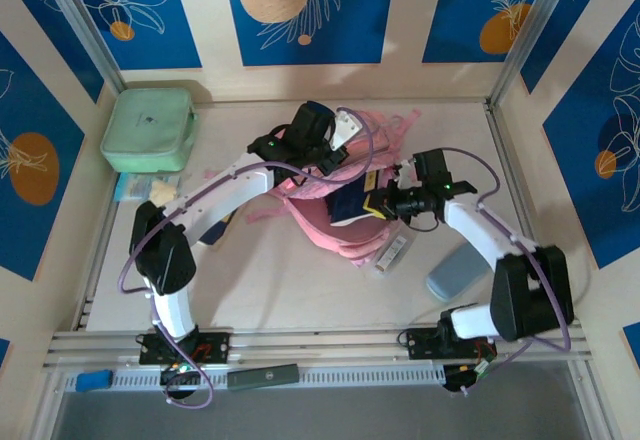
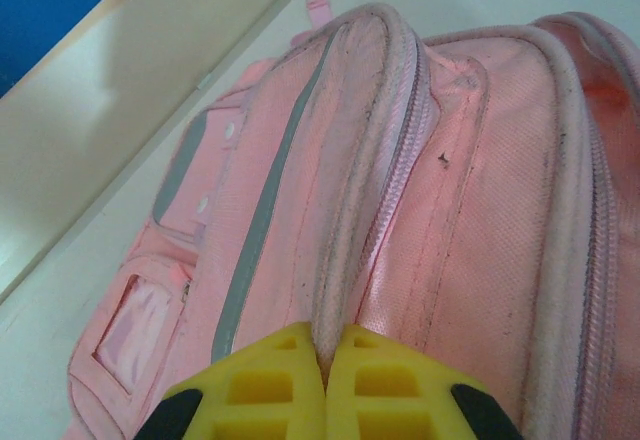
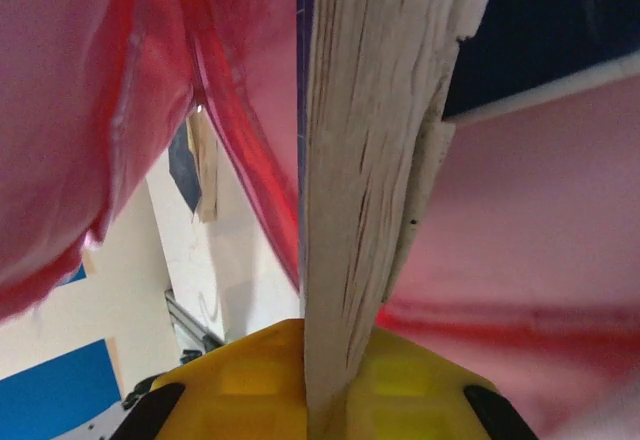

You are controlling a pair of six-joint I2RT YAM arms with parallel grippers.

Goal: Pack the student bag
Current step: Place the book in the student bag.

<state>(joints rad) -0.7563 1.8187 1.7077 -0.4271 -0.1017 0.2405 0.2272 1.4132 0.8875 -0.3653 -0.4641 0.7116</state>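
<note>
1. Currently, the student bag (image 1: 335,235) lies at the middle of the table (image 1: 270,285), slightly right of centre, between the two arms. Its pink straps spread toward the far side.
2. Left gripper (image 1: 338,160): positioned over the far left part of the bag. In the left wrist view, the left gripper (image 2: 325,360) has its yellow fingers (image 2: 270,390) pressed together on a raised ridge of pink fabric. A zip line runs along that ridge of the bag (image 2: 470,220).
3. Right gripper (image 1: 372,203): positioned at the right side of the bag, pointing left into it. In the right wrist view, the right gripper (image 3: 330,380) has its fingers (image 3: 240,370) clamped on a book (image 3: 370,110), held edge-on with the cream page block facing the camera.
4. The book (image 1: 350,205) has a dark blue cover. Pink bag material (image 3: 540,230) surrounds it on both sides, so it sits partly inside an opening of the bag.
5. A mint-green zipped case (image 1: 150,130) rests at the far left corner of the table, well apart from the bag.
6. A grey-blue pouch (image 1: 455,272) lies on the near right area of the table, beside the right arm.
7. A small flat item (image 1: 395,253) lies just beside the near right edge of the bag; its type cannot be told.
</note>
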